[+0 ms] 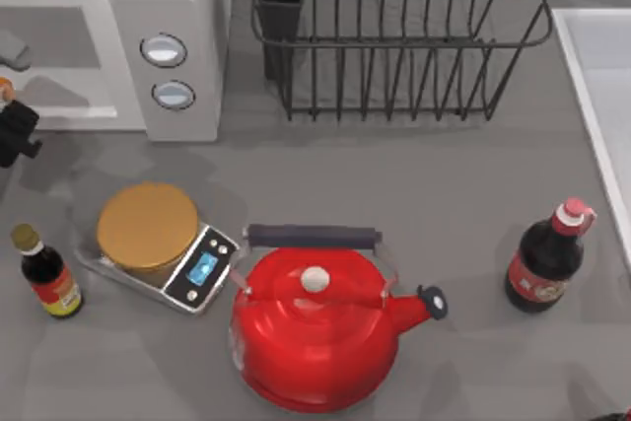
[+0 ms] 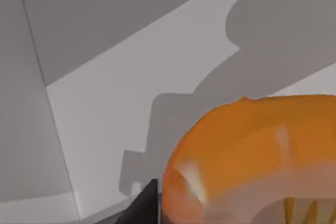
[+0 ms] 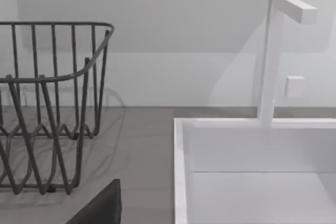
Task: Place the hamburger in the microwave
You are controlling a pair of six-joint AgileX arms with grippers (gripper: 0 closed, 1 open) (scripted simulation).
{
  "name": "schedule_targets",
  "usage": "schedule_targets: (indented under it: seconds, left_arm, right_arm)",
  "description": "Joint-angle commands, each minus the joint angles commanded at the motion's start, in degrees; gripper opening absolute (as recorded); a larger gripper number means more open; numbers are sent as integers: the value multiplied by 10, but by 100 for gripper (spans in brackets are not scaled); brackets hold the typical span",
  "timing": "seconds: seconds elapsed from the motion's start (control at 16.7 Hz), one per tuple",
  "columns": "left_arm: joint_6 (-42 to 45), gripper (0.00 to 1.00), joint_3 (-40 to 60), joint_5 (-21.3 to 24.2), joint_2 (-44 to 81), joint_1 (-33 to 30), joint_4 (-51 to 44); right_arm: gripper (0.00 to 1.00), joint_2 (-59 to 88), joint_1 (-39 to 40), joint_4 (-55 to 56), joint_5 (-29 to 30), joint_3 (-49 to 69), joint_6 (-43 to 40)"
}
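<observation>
Hamburger (image 2: 247,156) right up against the left wrist camera, orange and glossy, inside the microwave (image 1: 168,7) cavity – left pincer (image 1: 12,130) at the bench's far left edge (grip state, cannot tell), red kettle (image 1: 315,332) front and centre, right arm parked.

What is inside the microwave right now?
The left gripper reaches into the microwave cavity, holding the hamburger above its grey floor. Deeper parts are hidden.

Orange-tan hamburger (image 2: 252,156) at the open grey cavity of the white microwave (image 1: 177,7)
</observation>
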Motion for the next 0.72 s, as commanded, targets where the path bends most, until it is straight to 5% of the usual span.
schedule_targets:
  seconds: [0.72]
  left_arm:
    - [-210, 0, -40, 43, 101, 9, 311]
  right_arm:
    - [100, 0, 0, 0, 0, 0, 0]
